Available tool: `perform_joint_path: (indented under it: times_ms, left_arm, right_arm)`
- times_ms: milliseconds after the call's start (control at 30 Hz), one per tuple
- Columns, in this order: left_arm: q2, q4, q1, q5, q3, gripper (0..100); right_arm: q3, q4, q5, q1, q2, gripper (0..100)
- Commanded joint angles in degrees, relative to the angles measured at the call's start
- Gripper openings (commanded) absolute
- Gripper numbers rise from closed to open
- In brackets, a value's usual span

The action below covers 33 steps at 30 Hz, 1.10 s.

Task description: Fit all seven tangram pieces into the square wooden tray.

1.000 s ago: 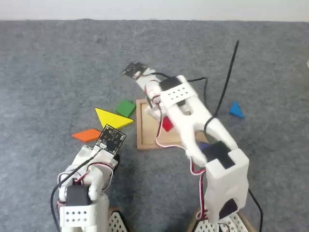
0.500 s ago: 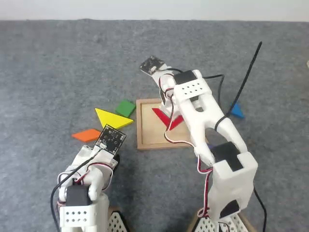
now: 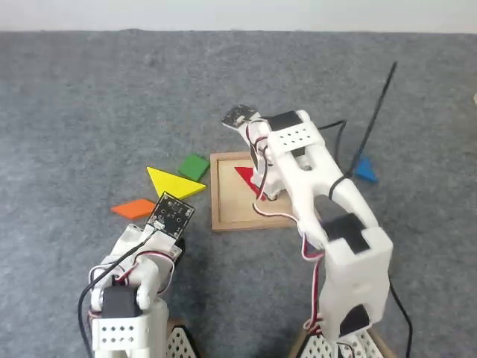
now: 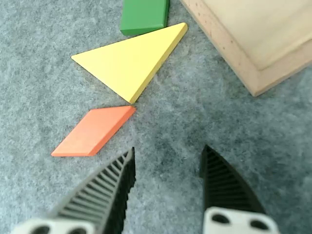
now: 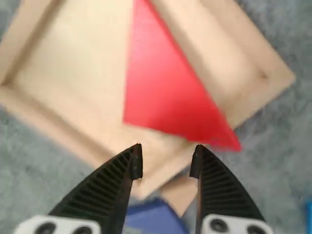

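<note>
Right arm has swung rightward since a second ago. The red triangle it covered now shows, lying in the tray. Left jaws are spread and empty, low over the desk. Just beyond them lies the orange piece, then the yellow triangle just beside it, then the green square. Right jaws are spread and empty above the tray rim. One red tip seems to ride the rim. The blue triangle lies on the desk, well apart to the right.
</note>
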Motion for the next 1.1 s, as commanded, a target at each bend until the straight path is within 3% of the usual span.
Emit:
perform_joint_path:
  times_ms: [0, 400, 633, 867, 1067]
  left_arm:
    - [-0.4, 0.3, 0.0, 0.4, -0.3, 21]
    - [-0.4, 0.3, 0.0, 0.4, -0.3, 21]
    - [-0.4, 0.3, 0.0, 0.4, -0.3, 21]
    - [-0.4, 0.3, 0.0, 0.4, -0.3, 21]
    - [-0.4, 0.3, 0.0, 0.4, -0.3, 21]
  right_arm:
    - [-2.2, -4.8, 0.8, 0.2, 2.0, 16.9]
    - [-11.4, -5.6, 0.3, -0.9, 5.0, 16.9]
    - [-13.3, -3.3, -5.8, 0.1, 2.9, 16.9]
    - [-9.7, 2.9, -7.6, 2.9, -17.3, 16.9]
    - [7.5, 2.7, -7.6, 2.6, -36.5, 16.9]
